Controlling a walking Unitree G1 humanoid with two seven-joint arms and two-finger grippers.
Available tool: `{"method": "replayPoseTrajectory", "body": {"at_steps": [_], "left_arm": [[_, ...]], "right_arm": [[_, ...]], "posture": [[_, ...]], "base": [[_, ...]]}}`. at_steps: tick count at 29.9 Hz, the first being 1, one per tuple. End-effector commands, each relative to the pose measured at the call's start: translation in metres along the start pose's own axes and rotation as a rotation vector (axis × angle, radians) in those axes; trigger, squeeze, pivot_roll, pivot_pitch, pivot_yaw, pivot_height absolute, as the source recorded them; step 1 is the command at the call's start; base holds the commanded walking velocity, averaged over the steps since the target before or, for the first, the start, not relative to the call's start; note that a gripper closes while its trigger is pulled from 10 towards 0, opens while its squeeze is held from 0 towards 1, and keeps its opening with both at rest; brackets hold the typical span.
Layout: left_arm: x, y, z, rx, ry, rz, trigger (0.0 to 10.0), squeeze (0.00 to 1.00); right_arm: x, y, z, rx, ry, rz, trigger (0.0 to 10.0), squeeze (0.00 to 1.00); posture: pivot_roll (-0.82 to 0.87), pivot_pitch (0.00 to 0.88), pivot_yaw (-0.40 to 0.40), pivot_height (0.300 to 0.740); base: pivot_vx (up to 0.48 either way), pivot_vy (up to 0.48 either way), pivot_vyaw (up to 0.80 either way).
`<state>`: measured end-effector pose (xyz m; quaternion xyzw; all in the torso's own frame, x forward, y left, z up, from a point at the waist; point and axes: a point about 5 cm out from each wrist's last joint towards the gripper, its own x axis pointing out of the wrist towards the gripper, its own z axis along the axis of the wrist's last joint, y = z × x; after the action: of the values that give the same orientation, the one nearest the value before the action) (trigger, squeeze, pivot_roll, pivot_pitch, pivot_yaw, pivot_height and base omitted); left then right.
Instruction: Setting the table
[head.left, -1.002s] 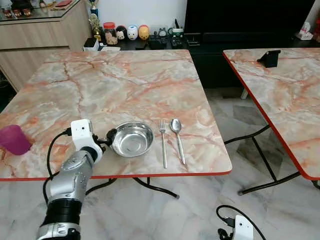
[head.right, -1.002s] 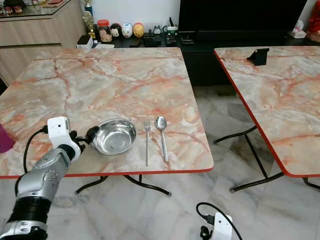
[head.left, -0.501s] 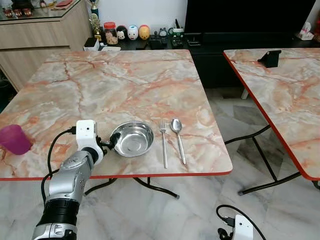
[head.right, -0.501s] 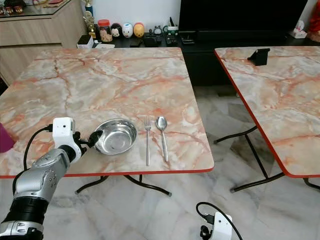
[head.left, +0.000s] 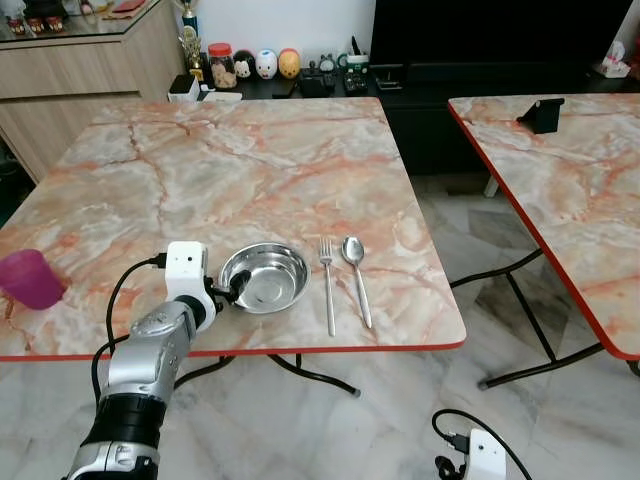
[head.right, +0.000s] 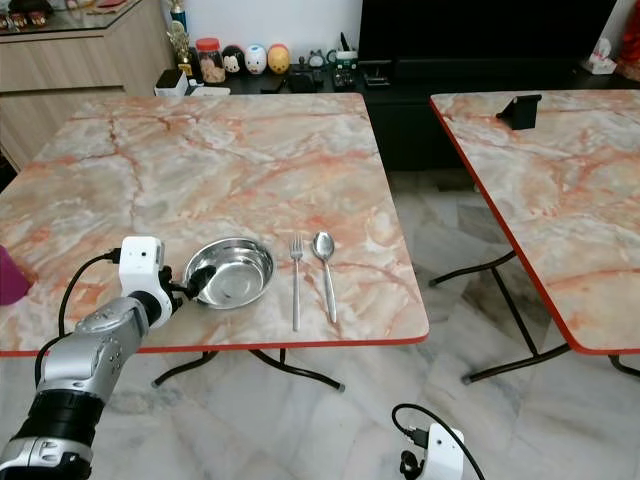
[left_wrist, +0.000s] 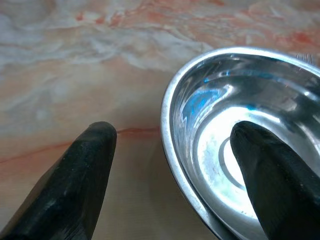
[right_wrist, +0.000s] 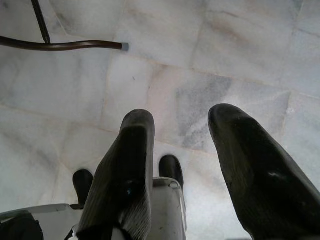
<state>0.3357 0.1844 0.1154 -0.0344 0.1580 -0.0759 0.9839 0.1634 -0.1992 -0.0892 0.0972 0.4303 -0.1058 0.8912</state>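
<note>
Marble table, bowl rim seemingly between left fingers

- My left arm is silver metal with a ribbed black band lower down.
- A white boxy camera block tops its wrist, fed by a looping black cable.
- My fingers are long, matte black and tapered.

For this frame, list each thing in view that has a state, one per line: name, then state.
Steel bowl: upright on the near table, empty, left rim between the open fingers.
Fork: flat on the table, right of the bowl.
Spoon: flat, bowl up, right of the fork.
Purple cup: upright near the table's left edge.
Left gripper: open, straddling the bowl's rim.
Right gripper: open, hanging over the floor.
</note>
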Motion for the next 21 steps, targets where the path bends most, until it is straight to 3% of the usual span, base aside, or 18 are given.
{"method": "replayPoseTrajectory", "body": {"at_steps": [1,10,11,12,13,15,16,17,18,20,21], "left_arm": [[0.0032,-0.0024,0.0035,0.006,0.004,-0.001,10.0,0.00],[0.0048,-0.0028,0.0031,0.023,0.012,0.018,9.8,0.00],[0.0053,-0.0026,0.0019,0.031,0.016,0.022,8.3,0.00],[0.0054,-0.0025,0.0017,0.033,0.017,0.022,8.3,0.00],[0.0055,-0.0028,0.0009,0.035,0.019,0.021,4.5,0.00],[0.0057,-0.0034,-0.0011,0.034,0.028,0.020,4.5,0.00],[0.0059,-0.0039,-0.0019,0.036,0.032,0.018,8.4,0.00],[0.0060,-0.0045,-0.0027,0.039,0.036,0.015,8.4,0.00],[0.0062,-0.0052,-0.0031,0.037,0.037,0.014,10.0,0.00],[0.0063,-0.0055,-0.0032,0.036,0.037,0.013,10.0,0.00],[0.0062,-0.0060,-0.0033,0.033,0.035,0.013,8.4,0.00]], "right_arm": [[0.0000,0.0007,-0.0010,0.000,0.006,0.000,10.0,0.00],[-0.0001,0.0011,-0.0015,0.007,0.005,0.001,10.0,0.00],[-0.0001,0.0011,-0.0015,0.007,0.006,0.001,10.0,0.00],[-0.0001,0.0011,-0.0015,0.007,0.006,0.001,10.0,0.00],[-0.0001,0.0011,-0.0015,0.007,0.006,0.001,10.0,0.00],[-0.0001,0.0011,-0.0016,0.007,0.007,0.001,10.0,0.00],[-0.0001,0.0011,-0.0016,0.007,0.007,0.001,10.0,0.00],[-0.0001,0.0011,-0.0016,0.007,0.007,0.001,10.0,0.00],[-0.0001,0.0011,-0.0016,0.007,0.007,0.001,10.0,0.00],[-0.0001,0.0011,-0.0016,0.007,0.007,0.001,10.0,0.00],[-0.0002,0.0010,-0.0018,0.007,0.007,0.002,10.0,0.00]], "posture": [[0.04,0.000,0.020,0.740],[0.04,0.000,0.022,0.740],[0.04,0.000,0.022,0.740],[0.04,0.000,0.022,0.740],[0.04,0.000,0.022,0.740],[0.04,0.000,0.022,0.740],[0.04,0.000,0.022,0.740],[0.04,0.000,0.022,0.740],[0.04,0.000,0.022,0.740],[0.04,0.000,0.022,0.740],[0.04,0.000,0.021,0.740]], "base": [[0.000,0.000,0.00],[0.000,0.000,0.00],[0.000,0.000,0.00],[0.000,0.000,0.00],[0.000,0.000,0.00],[0.000,0.000,0.00],[0.000,0.000,0.00],[0.000,0.000,0.00],[0.000,0.000,0.00],[0.000,0.000,0.00],[0.000,0.000,0.00]]}}
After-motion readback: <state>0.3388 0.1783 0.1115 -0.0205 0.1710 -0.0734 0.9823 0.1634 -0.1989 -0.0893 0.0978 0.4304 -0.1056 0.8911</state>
